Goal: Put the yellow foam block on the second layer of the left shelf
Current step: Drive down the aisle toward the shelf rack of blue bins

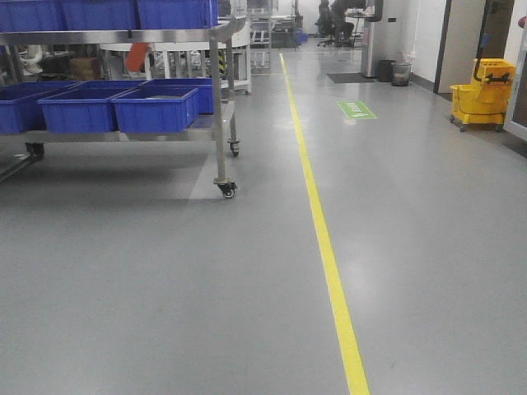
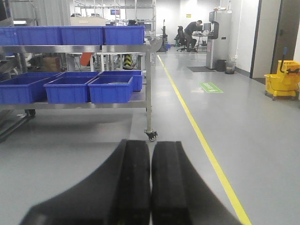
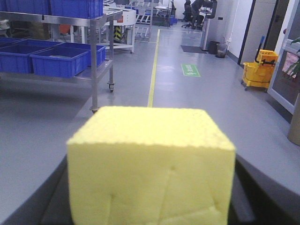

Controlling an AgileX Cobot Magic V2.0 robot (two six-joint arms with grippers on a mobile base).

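The yellow foam block (image 3: 151, 164) fills the lower middle of the right wrist view. My right gripper (image 3: 150, 192) is shut on it, and its dark fingers (image 3: 244, 190) show at both sides of the cube. My left gripper (image 2: 150, 161) is shut with nothing between its black pads (image 2: 133, 178). Ahead to the left stands the steel shelf cart (image 1: 217, 107) on castors, also seen as the cart (image 2: 148, 70) and the cart (image 3: 94, 56) in the wrist views. Blue bins (image 1: 156, 109) sit on its lower level and more on top. Neither gripper shows in the front view.
A yellow floor line (image 1: 325, 239) runs away from me to the right of the cart. A yellow mop bucket (image 1: 482, 95) stands at the far right wall, with a green floor sign (image 1: 356, 109) and a bin (image 1: 401, 73) beyond. A person is at a distant desk (image 2: 190, 35).
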